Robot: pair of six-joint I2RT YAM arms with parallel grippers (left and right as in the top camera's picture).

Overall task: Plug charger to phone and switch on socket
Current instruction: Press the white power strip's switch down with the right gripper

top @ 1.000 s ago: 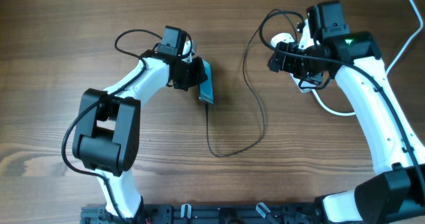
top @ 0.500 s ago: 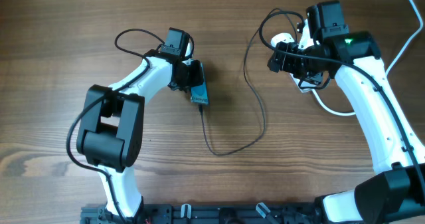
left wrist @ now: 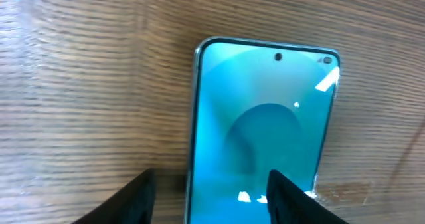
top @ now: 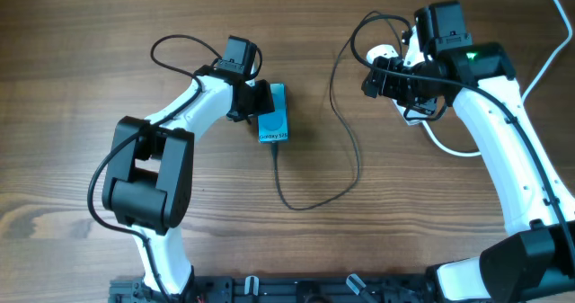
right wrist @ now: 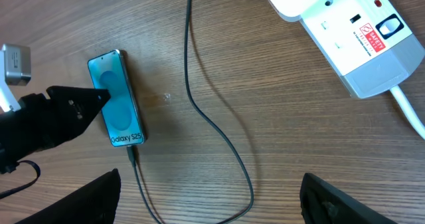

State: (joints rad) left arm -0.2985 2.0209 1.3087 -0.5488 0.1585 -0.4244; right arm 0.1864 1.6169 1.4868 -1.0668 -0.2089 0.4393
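The phone [top: 273,123] lies flat on the wooden table, teal screen up [left wrist: 265,124]. The charger's thin black cable [top: 352,159] loops across the table, and its connector tip [right wrist: 133,155] sits at the phone's bottom edge [right wrist: 116,101]. My left gripper [left wrist: 212,201] is open at the phone's left side. One finger [left wrist: 133,197] is over bare wood, the other [left wrist: 299,197] over the screen. My right gripper [right wrist: 212,204] hangs open, holding nothing, high above the cable. The white socket [right wrist: 352,31] lies ahead of it to the right, a red-marked switch [right wrist: 392,26] on top. In the overhead view the right arm mostly hides the socket [top: 384,53].
A white plug block [right wrist: 297,1] sits at the socket's end. The thick white cord [top: 445,146] curves out under the right arm. Another white cable [top: 544,65] runs along the table's right edge.
The left gripper has opened and let go of the phone. The phone, held tilted a second ago, now lies flat, screen up. The right arm has not moved.
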